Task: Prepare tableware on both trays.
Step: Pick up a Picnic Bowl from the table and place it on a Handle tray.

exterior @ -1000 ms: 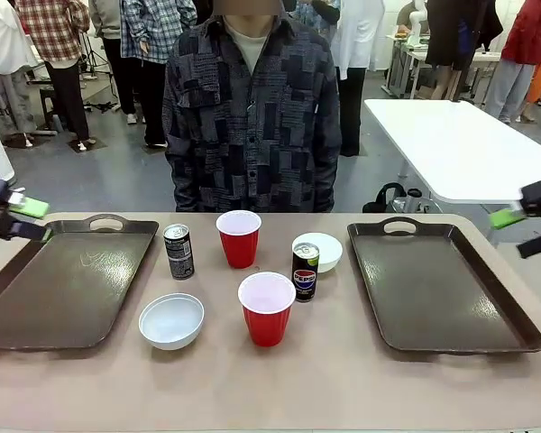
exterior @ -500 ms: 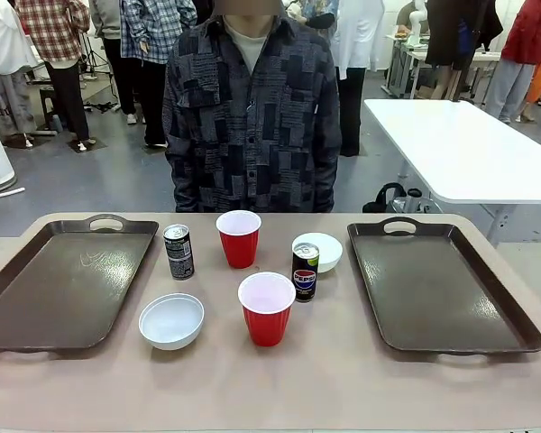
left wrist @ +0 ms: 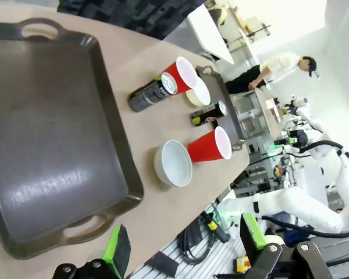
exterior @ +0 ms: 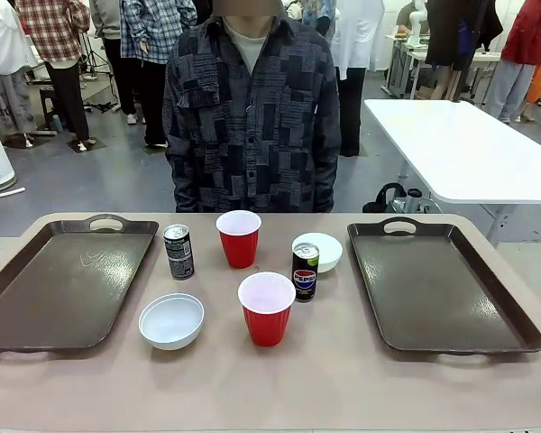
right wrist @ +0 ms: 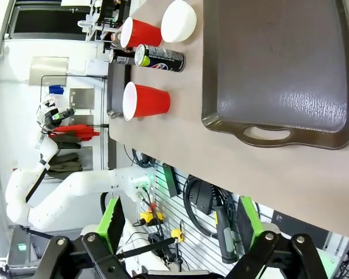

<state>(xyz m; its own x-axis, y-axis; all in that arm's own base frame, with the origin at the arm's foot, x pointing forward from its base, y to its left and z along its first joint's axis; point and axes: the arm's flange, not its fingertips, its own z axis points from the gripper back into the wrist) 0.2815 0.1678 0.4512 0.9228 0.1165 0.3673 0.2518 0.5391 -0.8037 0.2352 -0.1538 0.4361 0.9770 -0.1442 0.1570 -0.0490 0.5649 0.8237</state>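
Two dark brown trays lie bare on the table, one at the left point(exterior: 63, 289) and one at the right point(exterior: 442, 289). Between them stand two red cups point(exterior: 239, 236) point(exterior: 267, 308), two white bowls point(exterior: 171, 320) point(exterior: 323, 248), a dark can point(exterior: 178, 251) and a Pepsi can point(exterior: 305, 271). My left gripper point(left wrist: 183, 244) hangs open and holds nothing, off the table's near edge beside the left tray point(left wrist: 46, 128). My right gripper point(right wrist: 180, 224) is likewise open with nothing in it, past the near edge by the right tray's point(right wrist: 279, 64) handle.
A person point(exterior: 251, 108) stands at the far side, behind the cups, hands out of sight. A white table point(exterior: 460, 144) stands behind at the right. The other white arm point(left wrist: 291, 203) shows beyond the table edge in the left wrist view.
Both grippers, at the left and right edges of the front view a second ago, have drawn back off its sides. The tableware and trays have not moved.
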